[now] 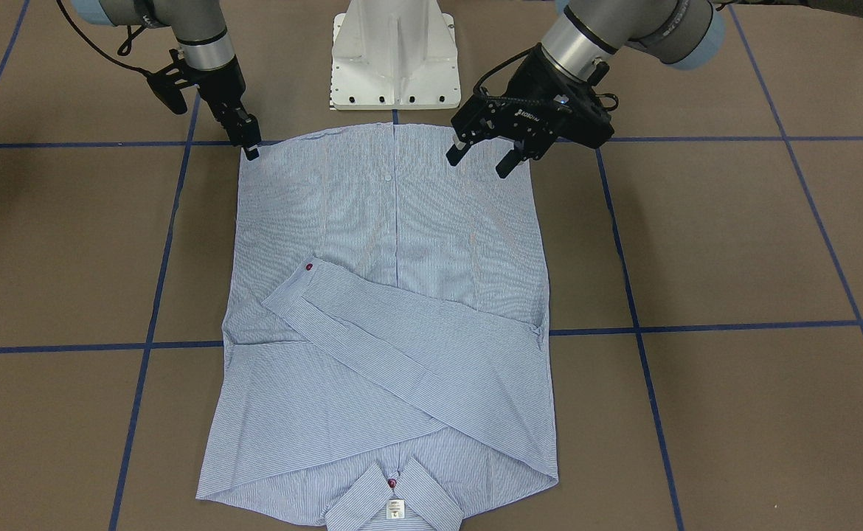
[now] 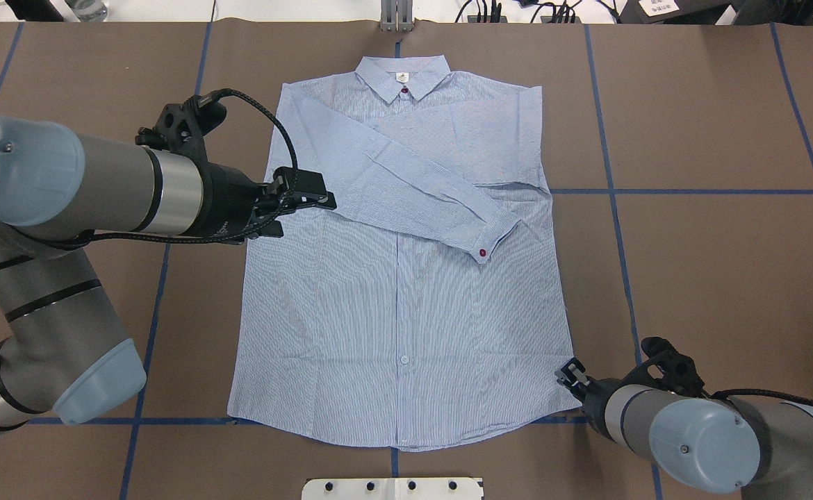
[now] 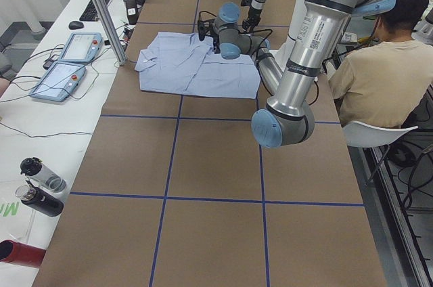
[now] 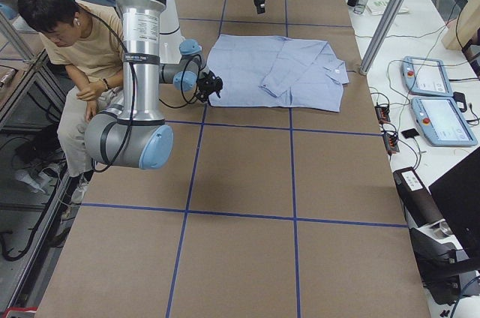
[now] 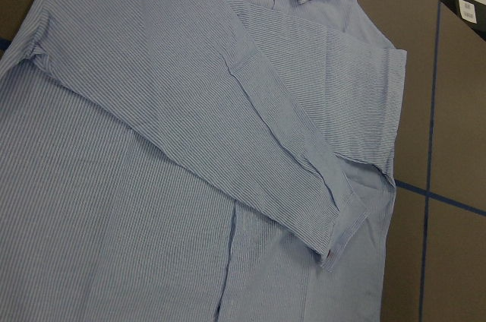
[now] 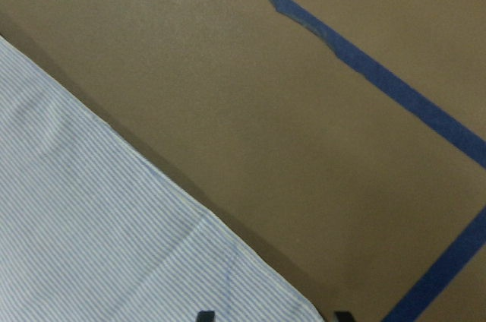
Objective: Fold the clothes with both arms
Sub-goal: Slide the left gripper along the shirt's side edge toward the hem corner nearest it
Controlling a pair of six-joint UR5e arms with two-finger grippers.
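Observation:
The light blue striped shirt [image 2: 399, 292] lies flat, front up, on the brown table, collar [image 2: 402, 75] at the far edge and both sleeves folded across the chest; it also shows in the front view [image 1: 391, 332]. My left gripper [image 1: 479, 165] is open and empty, raised above the shirt's left side [image 2: 302, 212]. Its wrist view shows the shirt and part of the table from above. My right gripper [image 1: 252, 153] is low at the hem's right corner [image 2: 565, 375]. In the right wrist view its fingertips [image 6: 203, 315] stand apart with the hem corner [image 6: 250, 292] between them.
The white pedestal base [image 1: 394, 59] stands at the near table edge behind the hem. Blue tape lines [image 2: 691, 191] cross the brown table. A seated person [image 4: 75, 40] is beside the robot. Control tablets [image 3: 67, 60] and bottles [image 3: 40, 185] lie on the side bench.

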